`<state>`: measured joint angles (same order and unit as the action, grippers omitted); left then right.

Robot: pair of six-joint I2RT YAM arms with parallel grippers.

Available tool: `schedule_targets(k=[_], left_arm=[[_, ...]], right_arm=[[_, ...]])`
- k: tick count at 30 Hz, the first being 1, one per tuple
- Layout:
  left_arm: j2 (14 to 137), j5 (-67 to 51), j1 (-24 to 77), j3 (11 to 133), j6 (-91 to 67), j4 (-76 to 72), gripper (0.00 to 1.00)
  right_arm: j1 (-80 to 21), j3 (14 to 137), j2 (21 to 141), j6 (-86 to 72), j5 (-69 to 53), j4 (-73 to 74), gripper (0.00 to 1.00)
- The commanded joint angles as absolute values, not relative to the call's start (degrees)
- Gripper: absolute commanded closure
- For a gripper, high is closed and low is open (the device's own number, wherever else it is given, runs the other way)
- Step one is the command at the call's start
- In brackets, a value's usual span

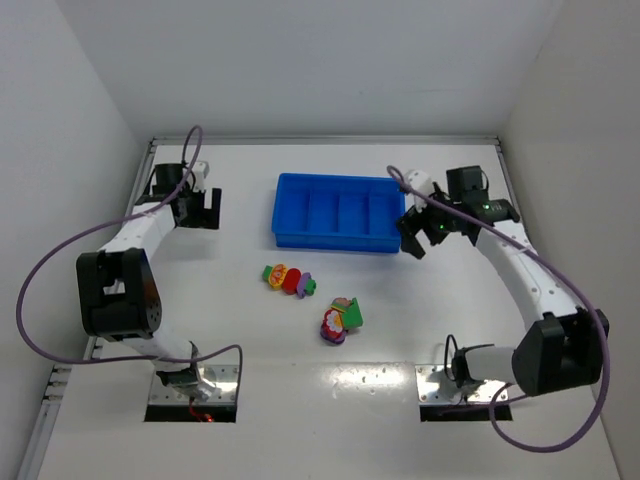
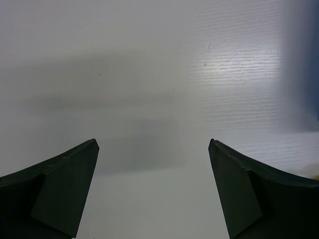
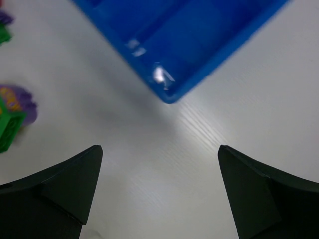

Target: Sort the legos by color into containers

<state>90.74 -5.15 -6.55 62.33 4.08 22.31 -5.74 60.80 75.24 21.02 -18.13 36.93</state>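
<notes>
Legos (image 1: 290, 279) lie in two mixed clumps on the desk (image 1: 400, 330) before the empty blue tray (image 1: 335, 243), both my jaws released and holding nothing; I judge one clump needs a square, low approach.

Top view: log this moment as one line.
left gripper: open, empty; right gripper: open, empty; bright-blue plastic tray: empty; multicoloured plastic lego clumps: outside tray, unsorted

Bright, even overhead light; only faint soft shadows on the matte white table (image 1: 400, 310), small glints near its front edge. In the right wrist view, blurred shallow bright-blue plastic tray (image 3: 169, 92) with a white glare spot; in the left, broad grey shadow smear.
</notes>
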Motion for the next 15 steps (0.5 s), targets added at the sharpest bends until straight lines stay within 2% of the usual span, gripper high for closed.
schedule_targets(k=[1,3,7,9,15], left_arm=[[87.1,-5.4,-7.7,62.8,6.5,22.1,0.0],[87.1,-4.8,-7.7,62.3,6.5,22.1,0.0],[86.0,-3.8,-7.7,61.1,7.7,22.1,0.0],[86.0,-3.2,-7.7,60.4,7.7,22.1,0.0],[84.8,-2.0,-7.7,58.7,8.3,22.1,0.0]], right_arm=[[-10.8,61.8,73.5,32.1,-28.2,46.0,0.0],[-15.2,61.8,72.7,33.9,-29.0,47.8,0.0],[-23.4,58.9,70.7,38.1,-27.3,47.8,0.16],[-27.8,57.7,69.5,39.5,-26.6,47.8,0.2],[-37.7,56.4,69.5,40.2,-24.9,47.1,0.25]])
